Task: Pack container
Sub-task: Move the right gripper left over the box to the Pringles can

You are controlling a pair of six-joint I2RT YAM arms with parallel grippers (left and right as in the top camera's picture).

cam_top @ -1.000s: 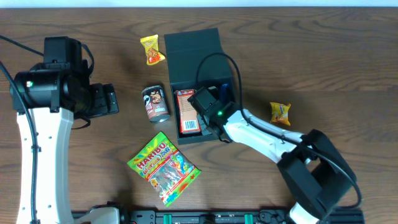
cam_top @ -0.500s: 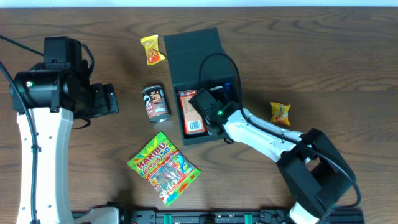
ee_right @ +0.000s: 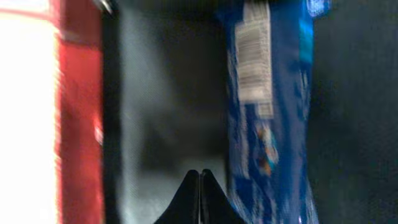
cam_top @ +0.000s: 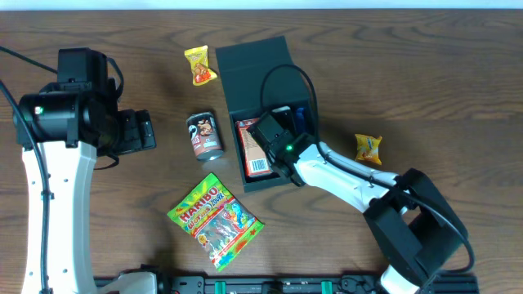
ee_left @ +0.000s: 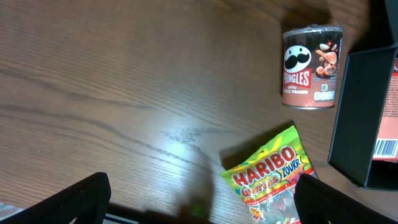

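My right gripper (ee_right: pixel 199 180) is down inside the container (ee_right: pixel 161 112), fingers pressed together, nothing between them. Tips sit over the bare dark floor of the box, red carton (ee_right: pixel 78 124) on one side, blue snack packet (ee_right: pixel 267 112) on the other, neither touched as far as I can tell; wrist view is blurry

Overhead: container (cam_top: pixel 257 61) is mid table, dark green, flap lid open on the far side. Red carton (cam_top: pixel 255 155) lies in the left part of the box, blue packet (cam_top: pixel 299 117) along its right wall, my right gripper (cam_top: pixel 274 131) between them

My left gripper (ee_left: pixel 202 180) hangs over bare table (cam_top: pixel 425 73) well left of the box, jaws spread wide, holding nothing. In front of it: Haribo Zourr bag (ee_left: pixel 273 177) flat on the wood, then Pringles can (ee_left: pixel 311 65) lying on its side, just beside the container's left wall (ee_left: pixel 351 112)

Also loose outside the box: one yellow snack packet (cam_top: pixel 199 65) next to the lid's left edge, another yellow packet (cam_top: pixel 368 148) to the right of the box, apart from it
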